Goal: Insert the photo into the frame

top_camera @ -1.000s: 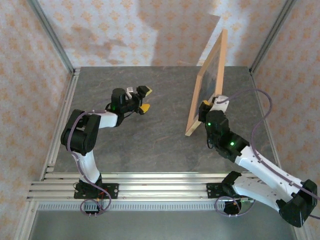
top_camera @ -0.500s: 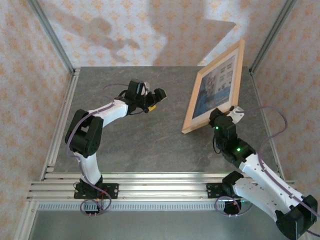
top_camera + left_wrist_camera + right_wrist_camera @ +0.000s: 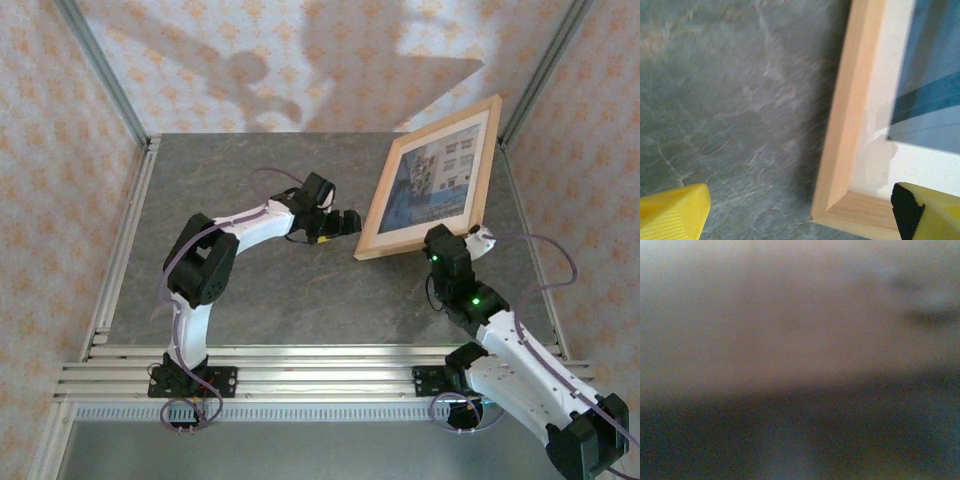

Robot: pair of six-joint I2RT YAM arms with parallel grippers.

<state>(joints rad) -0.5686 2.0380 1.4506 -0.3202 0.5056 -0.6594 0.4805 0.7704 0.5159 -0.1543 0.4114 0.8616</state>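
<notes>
Wood frame point(image 3: 378, 205) looks light, stiff, maybe glass-fronted, so I'd grab the rim, never the photo point(image 3: 440, 180) sitting inside it. Its bottom edge is pinched by the right gripper point(image 3: 468, 232), which holds it tilted, and the left gripper point(image 3: 345, 222) gapes wide at its lower left corner.

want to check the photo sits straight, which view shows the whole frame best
The top external view: the whole frame is in it, tilted up, photo facing the camera. The left wrist view gives one corner with white border and part of the photo. The right wrist view is too blurred to tell.
</notes>
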